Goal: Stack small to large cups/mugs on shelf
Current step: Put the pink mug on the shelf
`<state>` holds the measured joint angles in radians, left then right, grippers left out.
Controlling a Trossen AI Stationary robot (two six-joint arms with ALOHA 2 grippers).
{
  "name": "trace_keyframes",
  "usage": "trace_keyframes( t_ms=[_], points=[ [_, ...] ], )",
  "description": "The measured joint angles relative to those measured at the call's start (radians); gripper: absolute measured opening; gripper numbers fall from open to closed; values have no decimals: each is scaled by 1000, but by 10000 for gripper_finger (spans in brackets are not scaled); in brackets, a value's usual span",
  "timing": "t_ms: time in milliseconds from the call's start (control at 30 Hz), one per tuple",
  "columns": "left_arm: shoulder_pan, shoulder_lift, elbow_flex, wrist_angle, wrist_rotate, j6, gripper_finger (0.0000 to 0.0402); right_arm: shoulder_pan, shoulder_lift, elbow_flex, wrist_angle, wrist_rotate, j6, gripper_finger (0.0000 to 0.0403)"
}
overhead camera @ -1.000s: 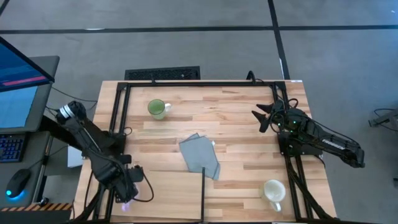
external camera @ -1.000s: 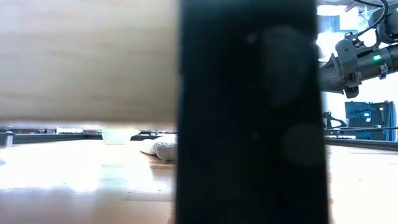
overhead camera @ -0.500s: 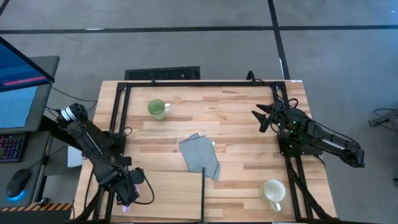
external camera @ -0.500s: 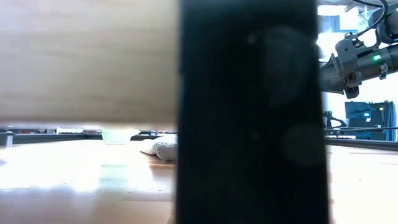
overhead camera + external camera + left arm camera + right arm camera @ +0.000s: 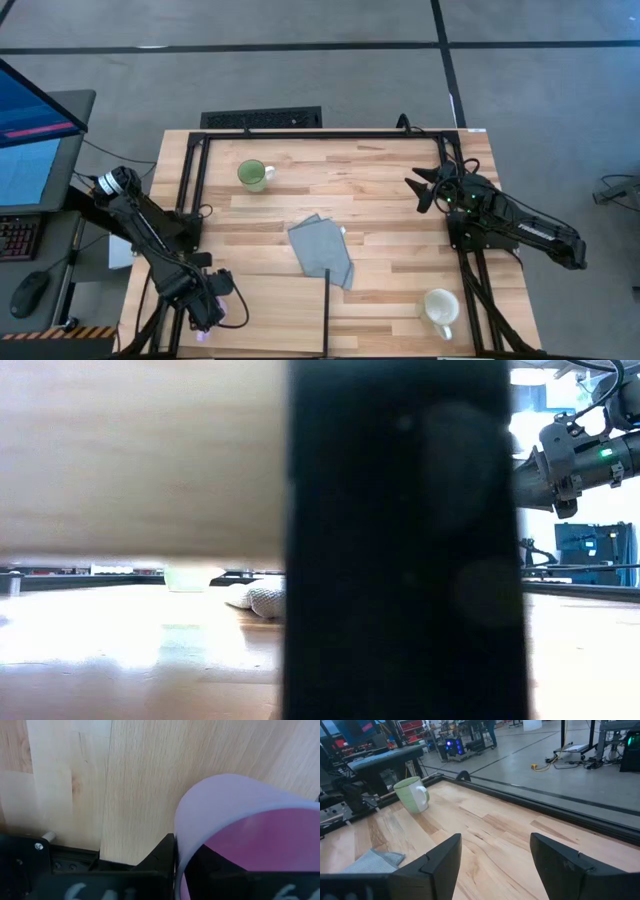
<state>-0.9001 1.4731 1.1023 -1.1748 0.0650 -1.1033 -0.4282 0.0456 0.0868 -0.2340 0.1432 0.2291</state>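
The left hand (image 5: 204, 312) sits at the near left corner of the bench (image 5: 380, 190), closed on the purple mug (image 5: 240, 835), whose rim it pinches; the mug hangs just over the pale shelf (image 5: 270, 310). The green mug (image 5: 252, 174) stands well apart at the far left, nearer this arm. The cream mug (image 5: 439, 308) stands at the near right, closer to the right hand (image 5: 423, 190), which hovers partly open and empty above the right rail.

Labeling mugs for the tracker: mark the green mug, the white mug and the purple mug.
green mug (image 5: 252, 174): high view, on its open mouth.
white mug (image 5: 438, 305): high view, on its open mouth.
purple mug (image 5: 225, 800): left wrist view, on its outer wall, close against the left claw.
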Motion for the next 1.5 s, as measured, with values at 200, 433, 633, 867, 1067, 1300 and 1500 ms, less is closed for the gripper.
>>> trace_keyframes(
  t_ms=[200, 433, 633, 867, 1067, 1300, 1500],
  points=[
    [0, 0, 0, 0, 0, -8, 20, 0, 0, 0, 0, 0, 0, 260],
    [1, 0, 0, 0, 1, -7, 20, 0, 0, 0, 0, 0, 0, 260],
    [1, 0, 0, 1, 1, -18, 20, 0, 0, 0, -1, 0, 0, 260],
    [1, 0, -1, 15, 2, -18, 20, 0, 0, 0, -1, 0, 0, 260],
    [0, 0, -1, 15, 2, -24, 20, 0, 0, 0, -1, 0, 0, 260],
    [3, 0, -1, 18, 8, -9, 20, 0, 0, 0, -1, 0, 0, 260],
    [3, 0, -1, 26, 9, 19, 38, 0, 0, 0, -1, 0, 0, 260]
  ],
)
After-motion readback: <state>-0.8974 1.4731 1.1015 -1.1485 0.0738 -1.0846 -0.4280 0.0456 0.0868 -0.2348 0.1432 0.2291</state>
